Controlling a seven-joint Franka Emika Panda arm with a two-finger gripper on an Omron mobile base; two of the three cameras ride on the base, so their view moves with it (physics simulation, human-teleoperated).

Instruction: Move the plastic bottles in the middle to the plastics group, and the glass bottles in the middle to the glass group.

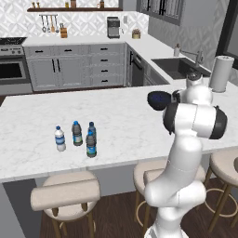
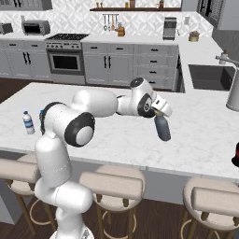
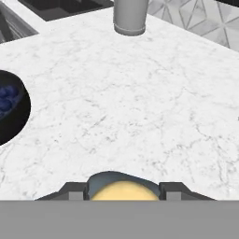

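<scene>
Gripper (image 2: 160, 113): I see it out over the middle of the counter in right base view; jaws closed partway on the neck of the glass bottle (image 2: 163, 127); fingers (image 3: 74, 190) flank the bottle top in hand view, one each side
Glass bottle: broad grey-blue body hangs below the gripper, neck up, bottom tilted a bit away from the arm; looks clear of the counter (image 2: 200, 135) but can't tell for sure; tan stopper (image 3: 123, 191) sits btwn the fingertips in hand view
Plastics group (image 1: 76, 137): four small bottles standing together near the front edge of the counter, left side in left base view; well apart from the gripper
Group detail: clear-white bottle w/ blue label (image 1: 60, 138) at far left; dark bottle w/ teal label (image 1: 77, 133) just beside it; blue translucent bottle (image 1: 92, 130) behind; dark bottle w/ blue band (image 1: 91, 145) in front, nearest the edge; last two touching or nearly so, can't tell
Dark bowl (image 3: 9, 109): on counter at left edge of hand view; blue contents inside; near the gripper
Paper towel roll (image 1: 221, 73): upright, far end of counter by the sink (image 1: 174, 66)
Stools (image 1: 66, 194): row along the counter's near side
</scene>
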